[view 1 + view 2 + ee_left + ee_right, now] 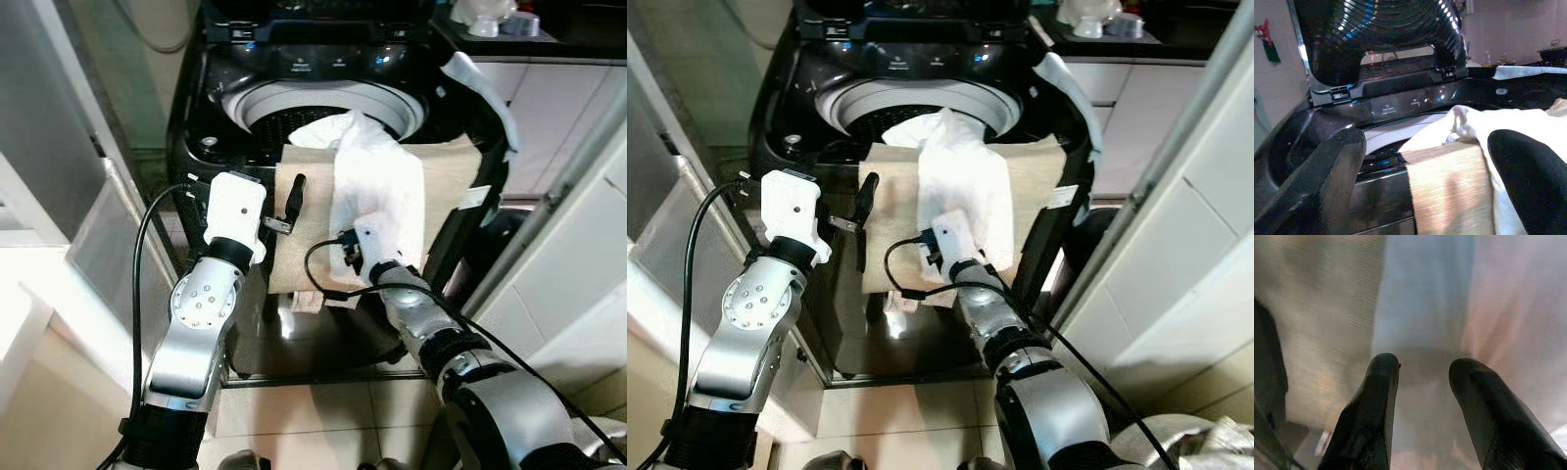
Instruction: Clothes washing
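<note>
A dark top-load washing machine (294, 64) stands before me with its lid (1381, 34) raised and its drum (284, 110) uncovered. A tan cloth (451, 176) hangs over its front rim. A white cloth (377, 176) lies on top of it, with its upper end reaching into the drum. My left gripper (1430, 147) is open at the tan cloth's left edge, with nothing between its fingers. My right gripper (1425, 364) is open too, its fingertips close against the hanging white cloth; from the head its wrist (377, 240) sits low on that cloth.
White cabinets (558, 117) close in on the right, and a counter with white items (490, 15) is at the back right. A pale wall and panel (39, 147) stand on the left. Tiled floor (323, 411) lies below the washer's front.
</note>
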`<state>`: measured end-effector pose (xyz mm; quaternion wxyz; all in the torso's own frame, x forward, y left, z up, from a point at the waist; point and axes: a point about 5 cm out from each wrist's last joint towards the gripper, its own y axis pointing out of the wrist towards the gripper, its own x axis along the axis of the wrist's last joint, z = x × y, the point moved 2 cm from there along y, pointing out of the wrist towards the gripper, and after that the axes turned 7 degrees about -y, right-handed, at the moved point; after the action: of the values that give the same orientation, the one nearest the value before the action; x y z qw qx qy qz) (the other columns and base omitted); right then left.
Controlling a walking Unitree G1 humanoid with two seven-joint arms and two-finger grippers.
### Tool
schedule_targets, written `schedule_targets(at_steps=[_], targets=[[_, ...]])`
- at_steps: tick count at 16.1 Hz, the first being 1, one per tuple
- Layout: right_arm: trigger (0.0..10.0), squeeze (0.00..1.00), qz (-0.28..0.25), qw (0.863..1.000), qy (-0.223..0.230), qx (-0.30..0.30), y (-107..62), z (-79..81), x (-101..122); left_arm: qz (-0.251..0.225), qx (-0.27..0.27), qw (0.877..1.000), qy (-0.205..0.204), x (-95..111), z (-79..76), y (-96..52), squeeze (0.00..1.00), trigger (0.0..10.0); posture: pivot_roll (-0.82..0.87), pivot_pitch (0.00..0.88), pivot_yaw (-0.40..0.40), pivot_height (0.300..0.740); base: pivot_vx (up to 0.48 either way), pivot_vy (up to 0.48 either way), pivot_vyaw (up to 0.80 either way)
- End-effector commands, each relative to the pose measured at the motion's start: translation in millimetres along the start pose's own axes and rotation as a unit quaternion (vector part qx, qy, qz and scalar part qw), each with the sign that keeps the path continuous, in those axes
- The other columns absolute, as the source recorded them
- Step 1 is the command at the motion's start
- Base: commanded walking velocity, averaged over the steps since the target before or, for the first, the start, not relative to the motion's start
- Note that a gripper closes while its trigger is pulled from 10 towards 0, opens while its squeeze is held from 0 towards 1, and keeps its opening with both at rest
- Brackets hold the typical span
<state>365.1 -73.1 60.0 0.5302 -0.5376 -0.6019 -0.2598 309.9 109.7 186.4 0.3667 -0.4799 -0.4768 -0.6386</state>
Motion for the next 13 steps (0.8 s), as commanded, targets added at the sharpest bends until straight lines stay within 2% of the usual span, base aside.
schedule_targets(at_steps=[1,5,7,8,10,13], targets=[[10.0,0.00,0.013,1.000,-0.013,-0.003,1.5,-2.7,0.0,-0.005,0.002,1.000,0.003,3.8,0.8,0.3,0.00,10.0,0.09,0.000,-0.004,0.740,0.000,0.000,0.00],[10.0,0.00,0.006,0.999,-0.044,-0.015,7.9,-12.2,16.0,-0.005,0.003,1.000,0.003,3.6,-0.5,1.0,0.00,10.0,0.08,0.000,-0.006,0.740,0.000,0.000,0.00],[10.0,0.00,-0.018,0.998,-0.052,-0.032,13.9,-23.0,38.3,-0.005,0.001,1.000,0.002,3.5,-1.4,1.6,0.00,10.0,0.08,0.000,-0.004,0.740,0.000,0.000,0.00],[10.0,0.00,-0.041,0.997,-0.055,-0.042,17.7,-30.1,57.5,-0.005,0.000,1.000,0.002,3.3,-1.9,2.2,0.00,10.0,0.08,0.000,-0.003,0.740,0.000,0.000,0.00],[10.0,0.00,-0.066,0.995,-0.055,-0.053,20.5,-36.7,77.1,-0.006,-0.001,1.000,0.002,3.4,-2.3,2.9,0.00,10.0,0.08,0.000,-0.003,0.740,0.000,0.000,0.00],[10.0,0.00,-0.146,0.985,-0.058,-0.077,23.1,-52.3,138.0,-0.007,-0.001,1.000,0.002,3.9,-1.9,4.1,0.00,10.0,0.08,0.000,-0.003,0.740,0.000,0.000,0.00]])
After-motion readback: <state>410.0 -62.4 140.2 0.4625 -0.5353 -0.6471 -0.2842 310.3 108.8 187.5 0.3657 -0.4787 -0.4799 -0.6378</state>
